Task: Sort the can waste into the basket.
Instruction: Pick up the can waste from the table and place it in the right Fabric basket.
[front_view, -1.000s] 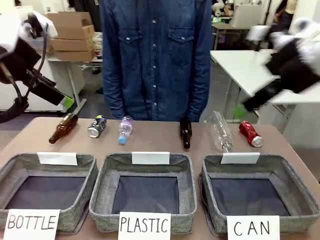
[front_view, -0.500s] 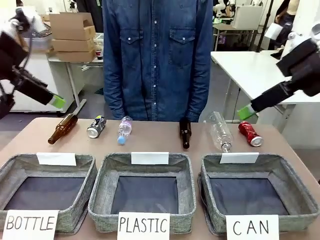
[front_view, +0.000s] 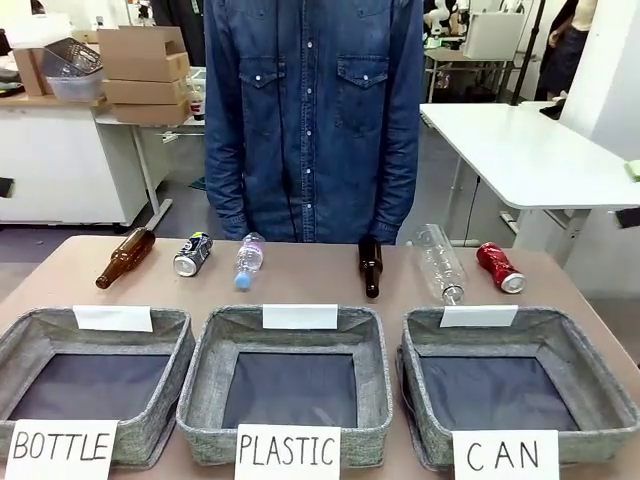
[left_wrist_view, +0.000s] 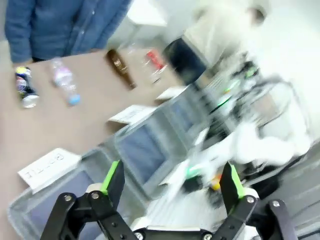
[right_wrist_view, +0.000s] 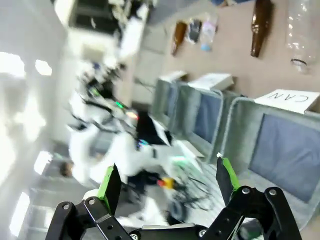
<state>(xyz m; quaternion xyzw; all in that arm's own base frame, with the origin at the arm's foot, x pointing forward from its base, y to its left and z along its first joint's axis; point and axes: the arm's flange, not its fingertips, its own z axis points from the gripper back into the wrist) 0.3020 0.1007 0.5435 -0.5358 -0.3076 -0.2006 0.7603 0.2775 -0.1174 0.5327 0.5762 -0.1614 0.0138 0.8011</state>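
The dark patterned can (front_view: 193, 253) lies at the table's far left, between a brown bottle and a small plastic bottle. At the far right lies the red can (front_view: 499, 267), just behind the grey basket (front_view: 600, 385) signed "CAN", which holds nothing. My left gripper (left_wrist_view: 172, 182) is open and empty, high above the table; the dark can (left_wrist_view: 24, 87) and red can (left_wrist_view: 156, 60) lie far below it. Also open and empty, my right gripper (right_wrist_view: 167, 185) hangs high to the right of the CAN basket (right_wrist_view: 235, 130), with the dark can (right_wrist_view: 194, 30) far off.
Two brown bottles (front_view: 126, 256) (front_view: 371, 265), a small plastic bottle (front_view: 248, 260) and a large clear bottle (front_view: 439, 262) lie in the same row. Baskets signed "BOTTLE" (front_view: 170, 385) and "PLASTIC" (front_view: 200, 385) stand left of the CAN basket. A person in denim (front_view: 315, 110) stands behind the table.
Both arms have swung up and outward, left arm to the left and right arm to the right, leaving the front view. Cans, bottles and baskets have not moved.
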